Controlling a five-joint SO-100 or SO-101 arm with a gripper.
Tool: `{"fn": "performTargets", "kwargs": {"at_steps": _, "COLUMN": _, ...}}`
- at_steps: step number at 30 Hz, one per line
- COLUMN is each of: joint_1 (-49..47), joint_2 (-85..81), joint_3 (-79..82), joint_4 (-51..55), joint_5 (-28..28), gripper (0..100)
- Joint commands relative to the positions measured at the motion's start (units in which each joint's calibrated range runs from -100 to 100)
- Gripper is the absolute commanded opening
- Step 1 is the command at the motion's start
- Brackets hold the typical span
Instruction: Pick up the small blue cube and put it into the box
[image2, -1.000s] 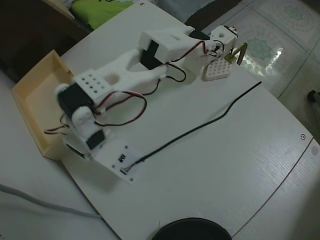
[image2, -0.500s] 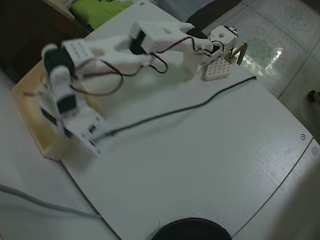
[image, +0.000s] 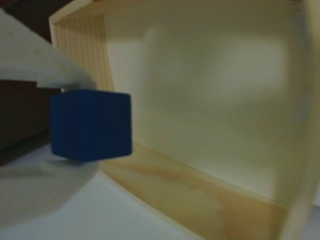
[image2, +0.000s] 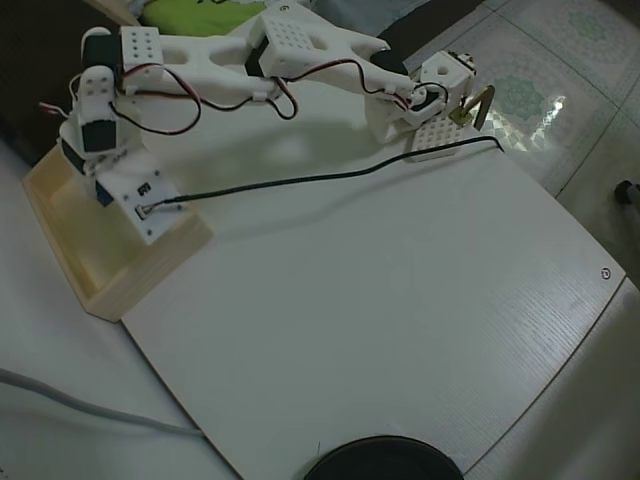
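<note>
The white table (image2: 400, 300) stands over a tiled floor, and a black cable (image2: 320, 178) runs across it to the arm. In the overhead view, the white arm reaches to the table's left edge, placing the gripper (image2: 100, 190) above the box (image2: 150, 265). In the wrist view, the gripper (image: 70, 125) is clamped on the small blue cube (image: 91, 125), one white finger (image: 40, 65) above it and one below. The open interior of the box (image: 200, 200) lies directly beyond and to the right of the gripper.
</note>
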Motion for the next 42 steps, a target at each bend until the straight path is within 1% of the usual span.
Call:
{"fn": "performTargets", "kwargs": {"at_steps": 1, "joint_1": 0.1, "joint_2": -3.0, "joint_3": -2.3, "joint_4": -0.9, "joint_5": 0.2, "gripper": 10}}
{"fn": "performTargets", "kwargs": {"at_steps": 10, "joint_1": -0.3, "joint_2": -2.9, "joint_3": -1.9, "joint_4": -0.9, "joint_5": 0.1, "gripper": 10}}
{"fn": "performTargets", "kwargs": {"at_steps": 14, "joint_1": -0.3, "joint_2": -2.9, "joint_3": -1.9, "joint_4": -0.9, "joint_5": -0.2, "gripper": 16}}
{"fn": "performTargets", "kwargs": {"at_steps": 16, "joint_1": -0.2, "joint_2": -2.9, "joint_3": -1.9, "joint_4": -0.9, "joint_5": -0.2, "gripper": 17}}
{"fn": "performTargets", "kwargs": {"at_steps": 28, "joint_1": -0.2, "joint_2": -3.2, "joint_3": -2.6, "joint_4": -0.9, "joint_5": -0.4, "gripper": 17}}
{"fn": "performTargets", "kwargs": {"at_steps": 33, "joint_1": -1.0, "joint_2": -4.3, "joint_3": -4.1, "joint_4": 0.4, "joint_5": -3.4, "gripper": 17}}
{"fn": "performTargets", "kwargs": {"at_steps": 36, "joint_1": -1.3, "joint_2": -4.7, "joint_3": -5.3, "joint_4": 2.9, "joint_5": -4.3, "gripper": 17}}
{"fn": "performTargets", "kwargs": {"at_steps": 42, "joint_1": -0.8, "joint_2": -6.3, "joint_3": -4.1, "joint_4": 3.0, "joint_5": -5.6, "gripper": 17}}
